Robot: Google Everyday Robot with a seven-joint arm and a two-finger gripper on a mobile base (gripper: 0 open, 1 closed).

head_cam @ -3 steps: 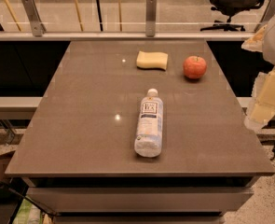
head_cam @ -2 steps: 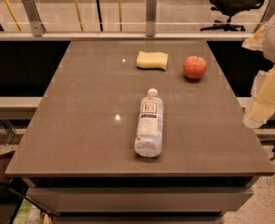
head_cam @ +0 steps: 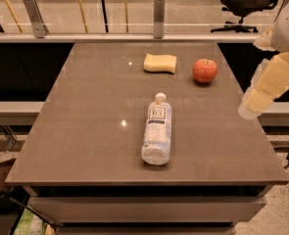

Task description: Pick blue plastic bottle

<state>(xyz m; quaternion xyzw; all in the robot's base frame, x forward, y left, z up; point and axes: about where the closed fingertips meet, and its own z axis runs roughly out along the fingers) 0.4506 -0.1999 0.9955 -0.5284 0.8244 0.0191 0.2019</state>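
Table (head_cam: 85, 131) ctr: blue plastic bottle (head_cam: 157, 130) flat; pincer (head_cam: 249, 109) off rt edge, state unclear.

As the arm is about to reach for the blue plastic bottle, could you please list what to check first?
1. The blue plastic bottle is in full view, lying on its side: ok.
2. The sponge and apple are apart from the bottle: ok.
3. The bottle is well inside the table edges: ok.
4. The gripper is above the bottle: not ok; it hangs by the table's right edge.
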